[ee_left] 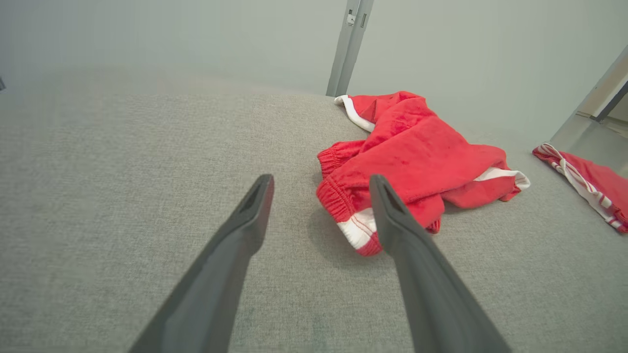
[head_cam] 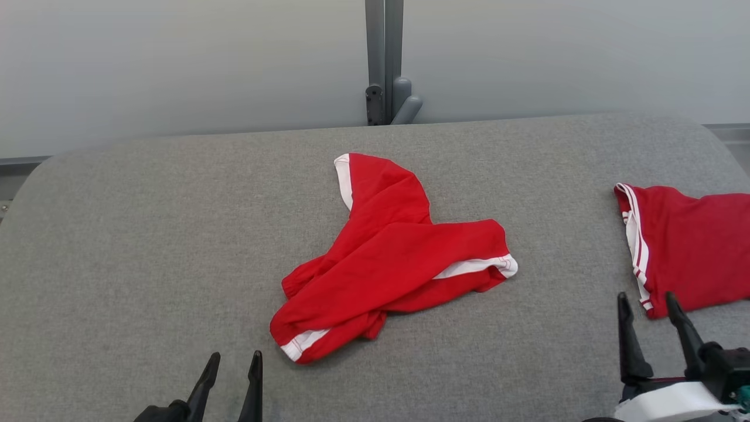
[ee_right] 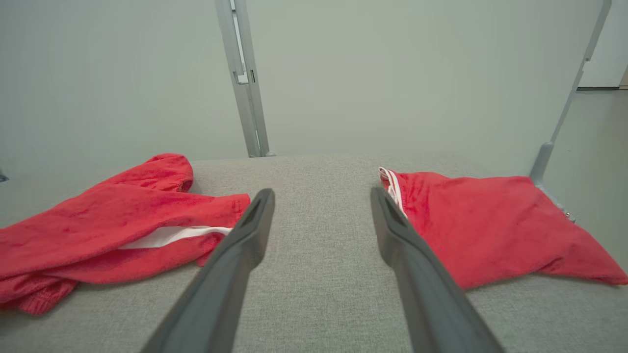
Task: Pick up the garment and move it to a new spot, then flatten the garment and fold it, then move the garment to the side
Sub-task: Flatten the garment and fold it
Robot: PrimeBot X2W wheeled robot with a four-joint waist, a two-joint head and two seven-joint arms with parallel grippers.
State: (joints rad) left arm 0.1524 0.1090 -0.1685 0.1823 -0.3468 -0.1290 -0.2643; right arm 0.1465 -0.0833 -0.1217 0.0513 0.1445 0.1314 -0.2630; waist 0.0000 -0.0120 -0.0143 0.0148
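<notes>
A crumpled red garment [head_cam: 389, 258] with white trim lies in the middle of the grey padded table [head_cam: 146, 234]; it also appears in the left wrist view [ee_left: 417, 157] and the right wrist view [ee_right: 113, 220]. My left gripper [head_cam: 234, 358] hovers open near the table's front edge, just short of the garment's near white-banded corner [ee_left: 360, 230]. My right gripper [head_cam: 646, 299] stands open at the lower right, empty, between the two red cloths, with grey table [ee_right: 319, 255] between its fingers.
A second red garment [head_cam: 691, 252] with white stripes lies folded at the table's right edge [ee_right: 481, 220]. A grey post [head_cam: 384, 58] stands behind the table against a pale wall. Bare grey surface spreads across the left half.
</notes>
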